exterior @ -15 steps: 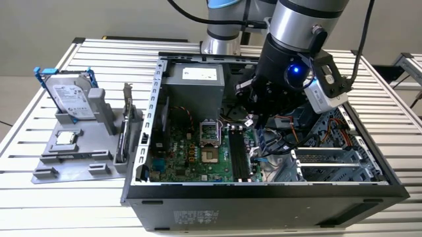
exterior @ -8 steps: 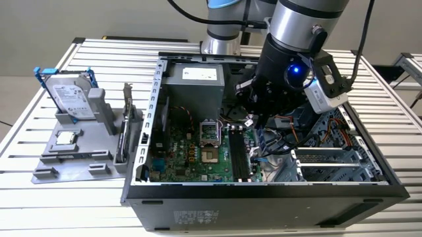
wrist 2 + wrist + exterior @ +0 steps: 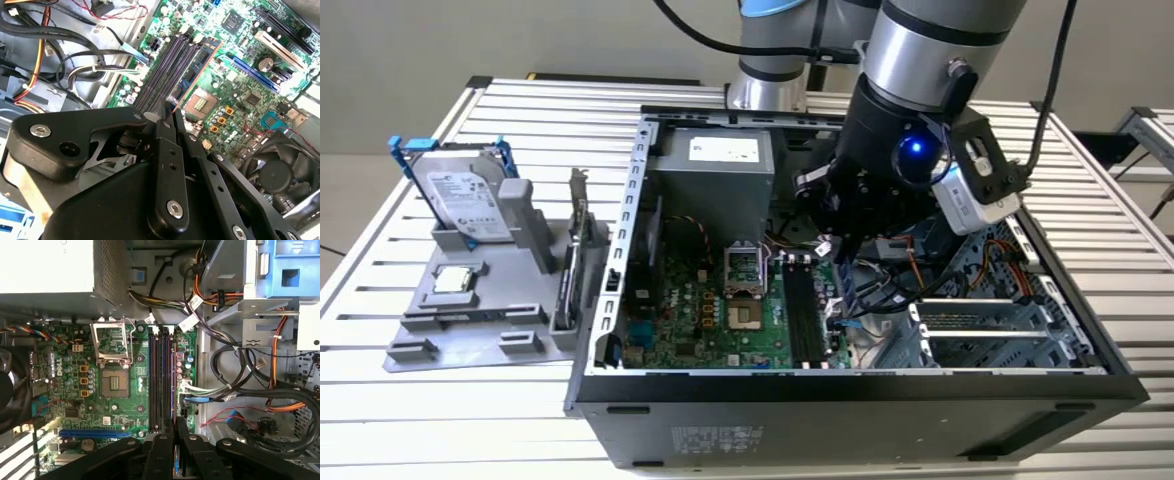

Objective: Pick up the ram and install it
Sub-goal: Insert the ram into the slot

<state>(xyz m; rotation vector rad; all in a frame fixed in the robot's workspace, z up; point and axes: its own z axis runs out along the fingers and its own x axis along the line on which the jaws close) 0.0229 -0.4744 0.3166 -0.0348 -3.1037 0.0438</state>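
1. dark blue-black board with black chips: we read this as the ram (image 3: 192,75), a long, flat, thin stick. it stands on edge inside the open computer case (image 3: 607,330), just beside the memory slots (image 3: 165,70) on their side away from the cpu socket.
2. the gripper (image 3: 167,112) hangs over one end of the memory slots, its two black metal fingers (image 3: 161,150) drawn close together. they look clamped on the ram's upper edge, with the stick reaching away from the fingertips.
3. the relation that matters: the ram's long axis runs parallel to the memory slots, and the stick hangs straight below the fingers. in the first wrist view it shows as little more than a thin reddish line along the slots (image 3: 157,380). we cannot tell whether its lower edge already sits in a slot or only hovers close over it.
4. the memory slots are long, narrow black plastic channels on the green motherboard (image 3: 120,410). the square metal cpu socket (image 3: 114,382) lies just beyond them.
5. on the far side of the memory slots from the socket, glossy black and orange cables (image 3: 250,385) loop close by.
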